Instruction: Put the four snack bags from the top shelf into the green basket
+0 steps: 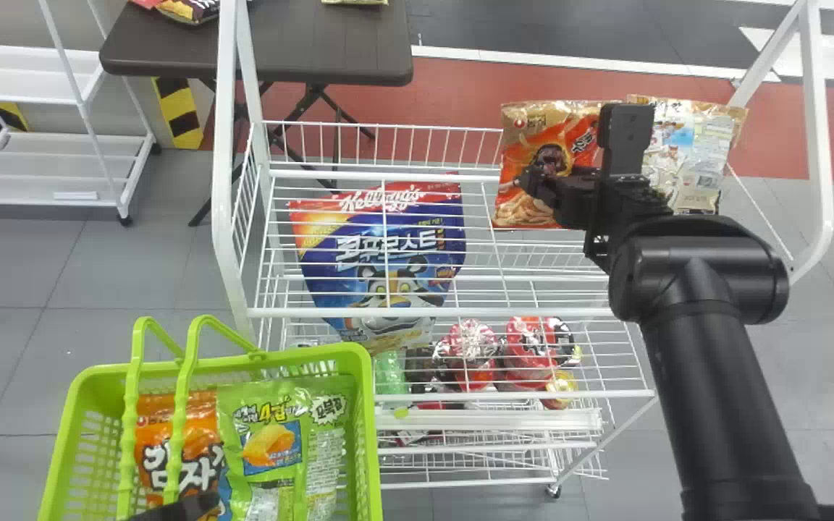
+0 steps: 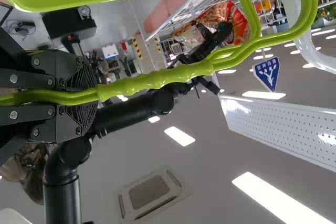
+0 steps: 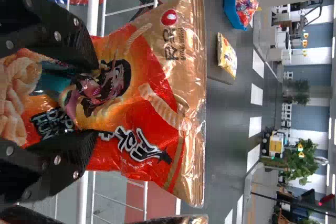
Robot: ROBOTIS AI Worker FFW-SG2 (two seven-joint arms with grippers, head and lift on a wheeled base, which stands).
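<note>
White wire rack (image 1: pixel 223 159) here, and at its top shelf (image 1: pixel 460 312) the right hand (image 3: pixel 97 100) seems to be pinching the orange snack bag (image 3: pixel 157 108), hard to be sure, so slick film could slip loose while the left hand (image 2: pixel 97 96) grips the basket handles (image 2: pixel 157 79).

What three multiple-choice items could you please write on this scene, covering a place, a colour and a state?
1. Where is the light-green plastic snack bag?
A) On the floor
B) In the bright-green plastic basket
C) On the brown table

2. What is the main colour of the large cereal pouch?
A) Blue
B) White
C) Black

3. How are the basket's ribbed green plastic handles?
A) Folded down
B) Broken off
C) Raised

Key:
1 B: the head view shows it inside the basket's walls.
2 A: blue covers most of its front.
3 C: they stand above the rim, with the left gripper closed on them.
</note>
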